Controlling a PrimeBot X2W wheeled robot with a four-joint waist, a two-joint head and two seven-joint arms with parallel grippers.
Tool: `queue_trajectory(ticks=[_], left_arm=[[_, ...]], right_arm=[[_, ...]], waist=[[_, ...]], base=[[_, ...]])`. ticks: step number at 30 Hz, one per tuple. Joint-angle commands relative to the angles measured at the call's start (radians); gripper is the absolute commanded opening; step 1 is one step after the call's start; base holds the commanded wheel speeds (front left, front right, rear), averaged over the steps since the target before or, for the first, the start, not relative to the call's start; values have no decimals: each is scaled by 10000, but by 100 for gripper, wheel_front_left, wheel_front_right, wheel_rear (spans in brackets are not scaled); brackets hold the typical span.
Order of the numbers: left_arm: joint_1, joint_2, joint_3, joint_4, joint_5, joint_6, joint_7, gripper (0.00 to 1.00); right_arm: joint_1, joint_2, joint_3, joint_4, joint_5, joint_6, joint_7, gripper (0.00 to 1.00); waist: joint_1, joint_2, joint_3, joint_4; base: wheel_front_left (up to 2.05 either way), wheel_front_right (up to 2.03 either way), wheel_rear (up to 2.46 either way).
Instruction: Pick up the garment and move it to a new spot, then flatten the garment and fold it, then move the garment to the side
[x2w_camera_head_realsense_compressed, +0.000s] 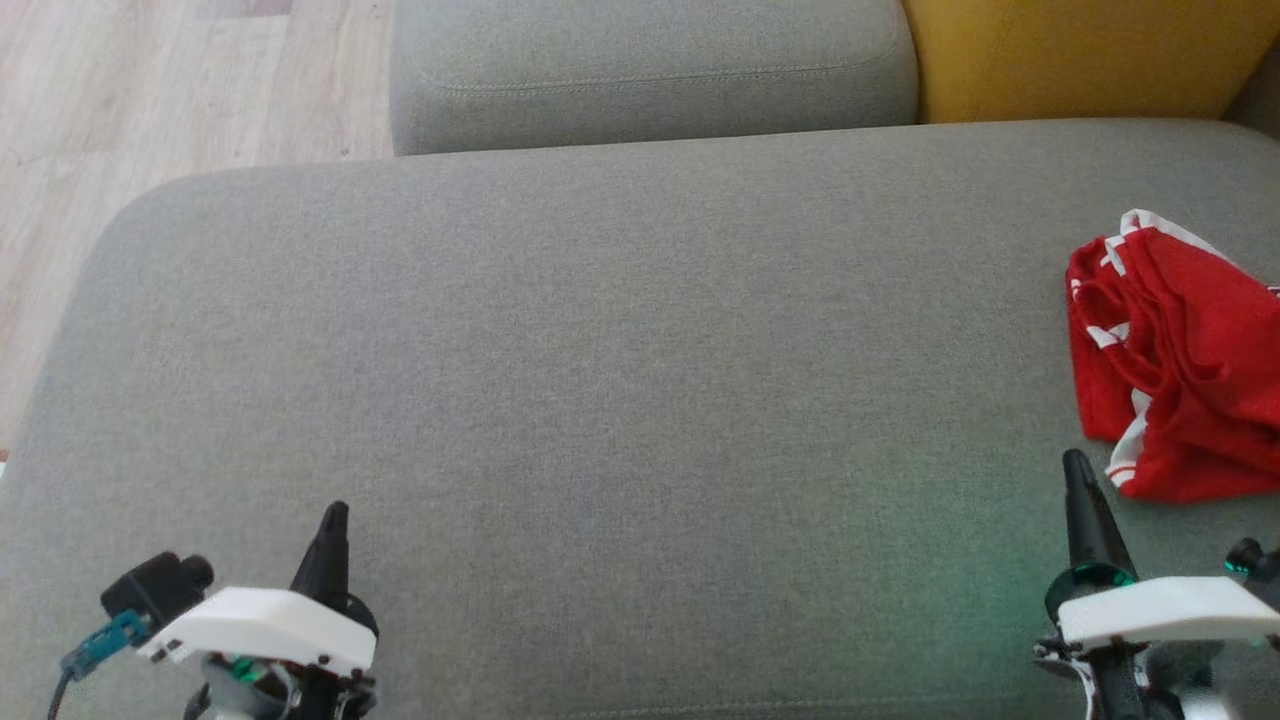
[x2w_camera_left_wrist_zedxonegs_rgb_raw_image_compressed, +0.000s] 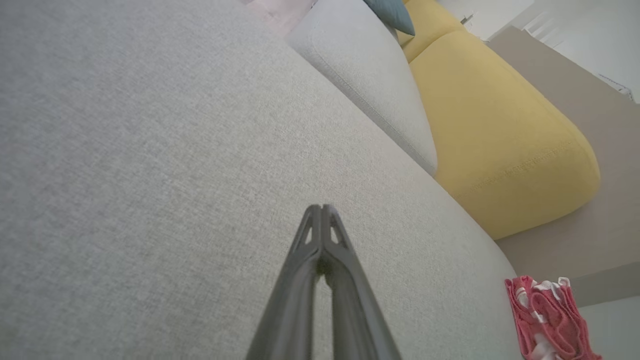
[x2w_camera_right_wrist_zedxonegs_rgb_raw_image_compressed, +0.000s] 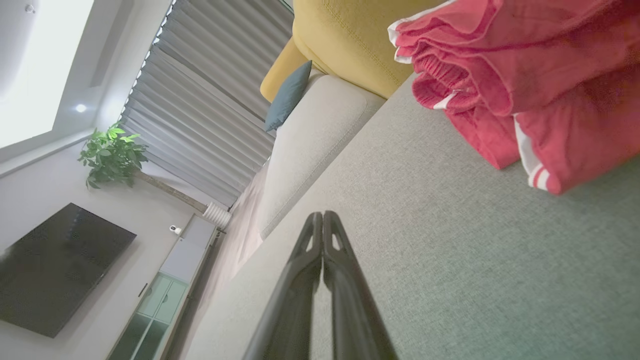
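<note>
The big grey seat (x2w_camera_head_realsense_compressed: 600, 380) spreads wide and flat under and past both sets of fingers. Far beyond the fingertips sit a grey cushion (x2w_camera_head_realsense_compressed: 650, 70) and a yellow cushion (x2w_camera_head_realsense_compressed: 1080, 55). The red garment (x2w_camera_head_realsense_compressed: 1180, 350), with white stripes, lies on the seat just past the tip of the right gripper (x2w_camera_head_realsense_compressed: 1078, 470) and a bit out to its right, close but not touching. It is well away from the left gripper (x2w_camera_head_realsense_compressed: 335, 520), far off to that one's right. The garment is bunched in soft layers, not spread flat, and it runs off the edge of the head view. Both grippers sit low over the seat with their fingers pressed tight together, and nothing is between them. I think this could be one of two times: a heap waiting to be lifted, or a loose fold lying off to the side with the job done. The pictures do not tell which, so I cannot say what move comes next. The right fingers are the nearest ones to it.
</note>
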Motion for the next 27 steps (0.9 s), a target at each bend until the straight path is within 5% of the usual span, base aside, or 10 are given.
queue_trajectory(ticks=[1, 27], left_arm=[[-560, -1, 396, -266, -339, -138, 90, 0], [-881, -418, 1428, -40, -3106, -981, 693, 0]], right_arm=[[-559, -246, 58, -250, 374, 19, 50, 0], [-1050, -271, -141, 240, 3255, 26, 279, 0]], waist=[[0, -1, 2, 0], [0, -1, 24, -1]], base=[[0, 0, 0], [0, 0, 0]])
